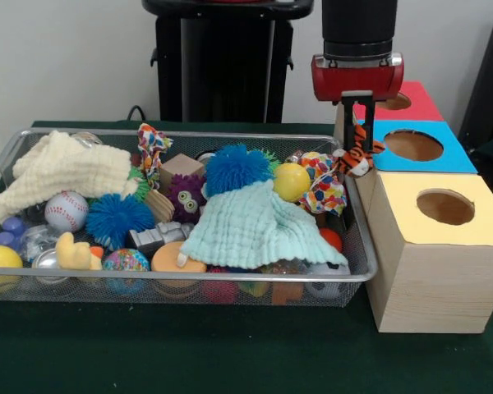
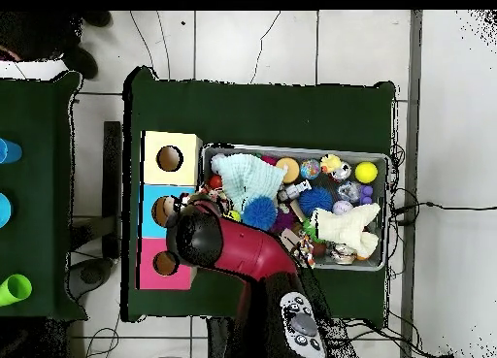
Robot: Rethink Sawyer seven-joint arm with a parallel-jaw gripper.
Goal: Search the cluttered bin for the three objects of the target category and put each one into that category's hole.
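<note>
While you're watching the front view, your gripper [image 1: 357, 135] has its jaws clamped on a little orange striped tiger toy [image 1: 360, 156], dangling between the wire mesh bin [image 1: 357, 246] and the blue box's hole [image 1: 412, 145].

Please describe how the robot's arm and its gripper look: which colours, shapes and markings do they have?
In the front view the arm ends in a black cylinder above a glossy red, rounded wrist housing. The gripper below is thin, dark and narrow. From overhead the arm is a red curved shell with a black rounded end cap and a grey-and-black patterned panel near its base.
</note>
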